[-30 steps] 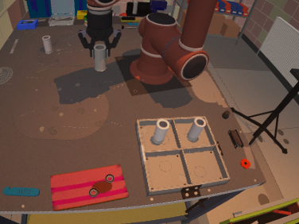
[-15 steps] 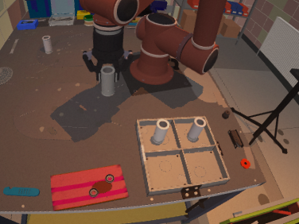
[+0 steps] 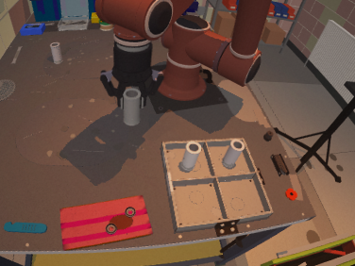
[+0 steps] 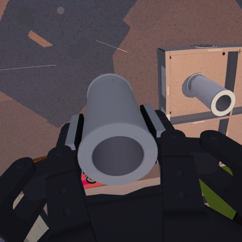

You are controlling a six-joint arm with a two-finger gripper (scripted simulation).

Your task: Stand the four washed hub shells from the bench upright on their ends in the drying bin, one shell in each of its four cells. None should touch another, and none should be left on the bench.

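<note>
My gripper (image 3: pixel 131 96) (image 4: pixel 114 123) holds a grey hub shell (image 3: pixel 131 107) (image 4: pixel 114 119) upright in the air above the bench, left of and behind the drying bin (image 3: pixel 215 185), with the shell's open end facing me in the wrist camera. The bin has four cells. Its two far cells each hold one upright shell, one on the left (image 3: pixel 190 157) (image 4: pixel 209 94) and one on the right (image 3: pixel 232 153), apart from each other. The two near cells are empty. Another shell (image 3: pixel 56 53) stands upright on the bench at the far left.
The arm's base (image 3: pixel 181 85) stands just right of the gripper. A red tray (image 3: pixel 105 221) with two small rings lies near the front edge. A teal tool (image 3: pixel 25 227) lies at the front left. Small hardware lies right of the bin.
</note>
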